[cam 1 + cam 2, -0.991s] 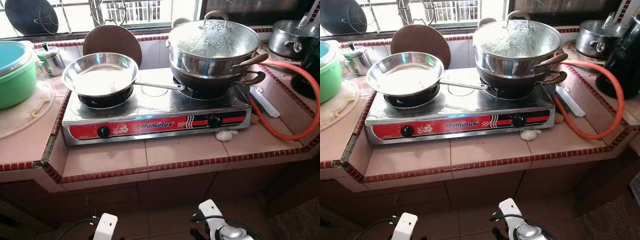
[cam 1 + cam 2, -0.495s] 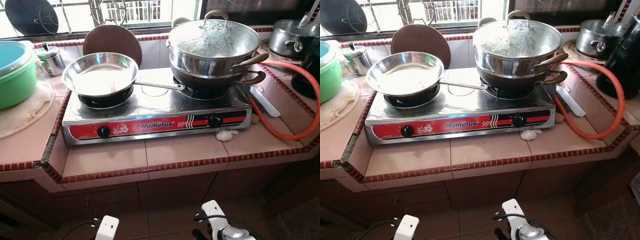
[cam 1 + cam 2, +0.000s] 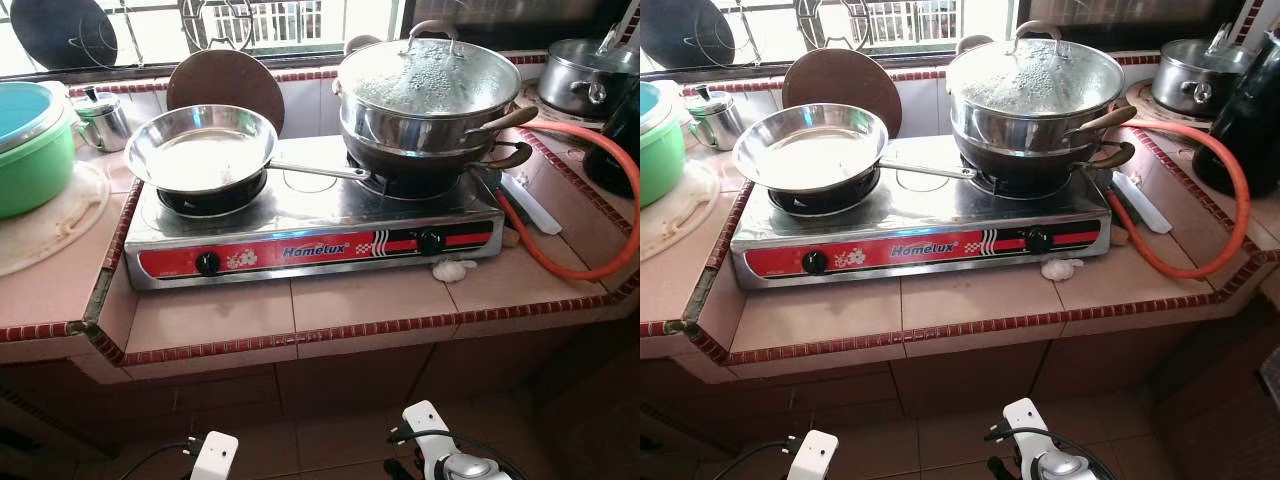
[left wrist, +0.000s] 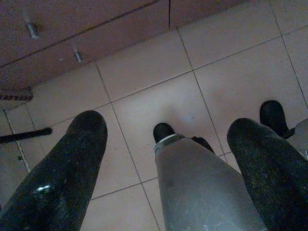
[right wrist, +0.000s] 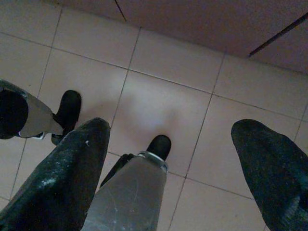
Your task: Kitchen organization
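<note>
We see an empty shiny steel frying pan (image 3: 200,148) and a lidded steel pot (image 3: 428,88) on the red-fronted two-burner stove (image 3: 310,215), well above and ahead of our left gripper (image 4: 166,139) and right gripper (image 5: 171,144), both spread wide over floor tiles

Red-fronted silver stove (image 3: 310,225), silver frying pan (image 3: 200,148), green basin (image 3: 30,150), orange hose (image 3: 590,200), pink tile counter (image 3: 330,305) with dark-red trim.

Two-burner stove (image 3: 310,235) on tiled worktop (image 3: 300,305). Empty steel frying pan (image 3: 200,148) on left burner; lidded pot (image 3: 430,88) stacked on right. Green basin (image 3: 30,145) far left. Orange hose (image 3: 590,200) loops at right.
</note>
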